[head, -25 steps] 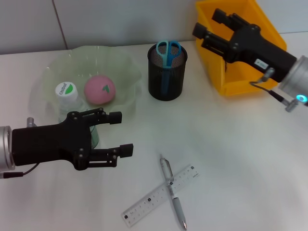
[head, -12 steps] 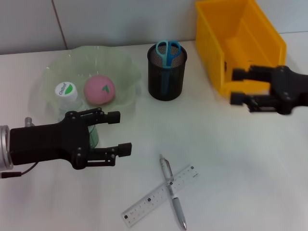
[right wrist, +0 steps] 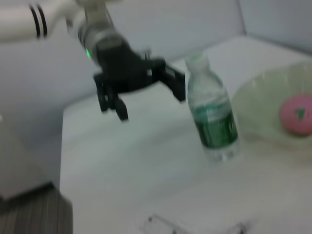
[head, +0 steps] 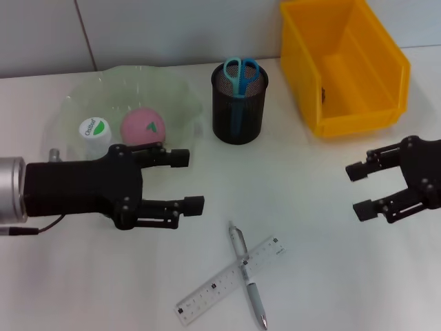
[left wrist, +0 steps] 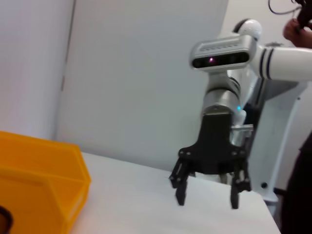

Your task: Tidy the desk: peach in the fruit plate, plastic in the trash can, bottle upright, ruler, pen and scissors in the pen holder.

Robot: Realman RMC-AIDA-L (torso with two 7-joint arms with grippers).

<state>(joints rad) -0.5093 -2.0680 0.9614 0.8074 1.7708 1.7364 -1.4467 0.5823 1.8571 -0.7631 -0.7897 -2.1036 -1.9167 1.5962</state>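
While pen [head: 246, 274] and ruler [head: 231, 281] lie crossed at lower centre, both tools hang spread, empty.
Left tool [head: 187, 181] centre-left; right tool [head: 358, 189] at right edge.

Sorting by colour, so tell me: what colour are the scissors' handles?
Light blue; the scissors show best in the head view.

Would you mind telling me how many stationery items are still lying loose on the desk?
2: the pen and the ruler, crossed on the desk's near edge. The scissors already stand in the pen holder.
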